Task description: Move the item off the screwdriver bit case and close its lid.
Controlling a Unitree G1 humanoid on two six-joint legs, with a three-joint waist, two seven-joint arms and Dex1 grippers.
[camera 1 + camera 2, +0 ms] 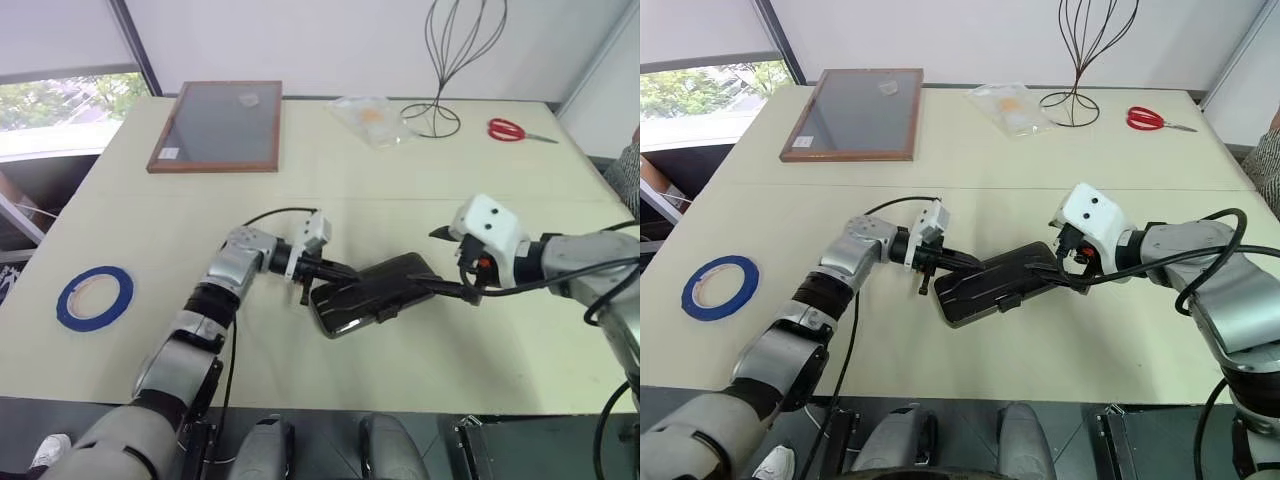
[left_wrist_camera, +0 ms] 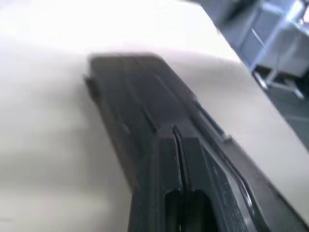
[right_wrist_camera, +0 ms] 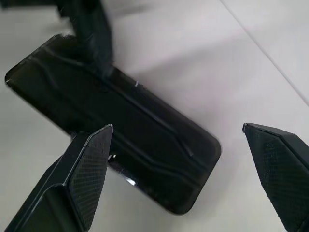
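Closest in, the left tool (image 1: 318,276) has its two black fingers pressed together, tips sitting on the near-left end of the case (image 1: 375,293). From the left wrist view those shut fingers (image 2: 181,183) lie right along the dark top of the case. The right tool (image 3: 178,145) is spread wide, one finger (image 3: 87,164) over the case's edge and the other finger off to the side above bare surface, not clamped on anything. In the head views it comes in from the right at the case's far end; can't tell if it's actually touching.

The case lies flat, angled across the middle of the surface (image 1: 400,200), with its lid (image 1: 990,280) down, glossy and dark, so it looks closed up. Nothing's on top of it except the tool tips.

The tape (image 1: 95,297) is well off to the left, flat on the surface near the edge, nowhere near the case.

Further back there's a wood-framed grey board (image 1: 220,127) at the far left, a crinkly clear bag (image 1: 370,117) near the middle, a wire stand (image 1: 450,60) just beside it, and red scissors (image 1: 512,130) toward the far right.
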